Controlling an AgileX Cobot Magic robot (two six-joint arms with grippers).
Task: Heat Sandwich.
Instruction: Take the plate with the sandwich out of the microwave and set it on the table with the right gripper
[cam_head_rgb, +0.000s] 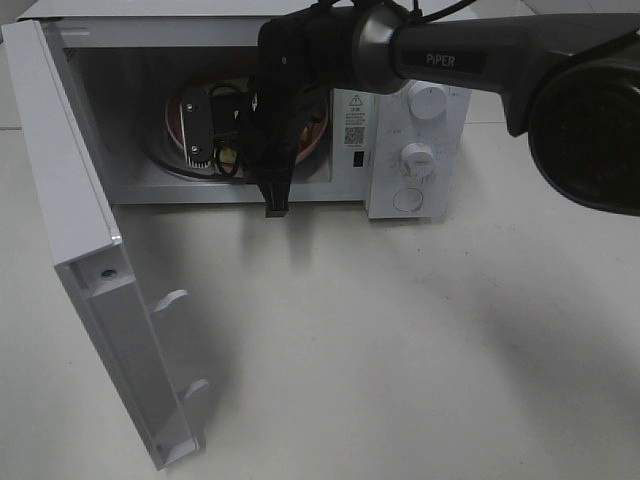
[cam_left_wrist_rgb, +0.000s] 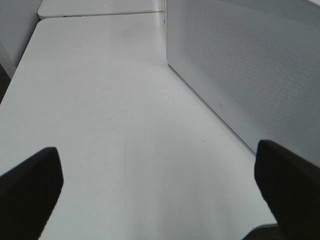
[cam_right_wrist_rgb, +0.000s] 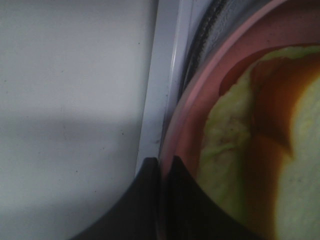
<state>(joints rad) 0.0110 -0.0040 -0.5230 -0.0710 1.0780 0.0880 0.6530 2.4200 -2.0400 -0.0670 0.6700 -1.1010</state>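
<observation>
The sandwich (cam_right_wrist_rgb: 227, 132), with white bread and pale green and reddish filling, lies on a round pink plate (cam_right_wrist_rgb: 187, 115). In the right wrist view my right gripper (cam_right_wrist_rgb: 161, 172) is shut on the plate's rim. In the high view the pink plate (cam_head_rgb: 317, 132) sits inside the open microwave (cam_head_rgb: 400, 200), and my right gripper (cam_head_rgb: 266, 172) reaches in from the right and hides most of the sandwich. My left gripper (cam_left_wrist_rgb: 160, 195) stands open over bare table with nothing between its fingers; it is out of the high view.
The microwave door (cam_head_rgb: 85, 200) swings out wide to the left front. Two knobs (cam_head_rgb: 417, 158) sit on the control panel at the right. A white perforated wall (cam_left_wrist_rgb: 250, 75) stands close beside my left gripper. The white table (cam_head_rgb: 400, 350) spreads in front.
</observation>
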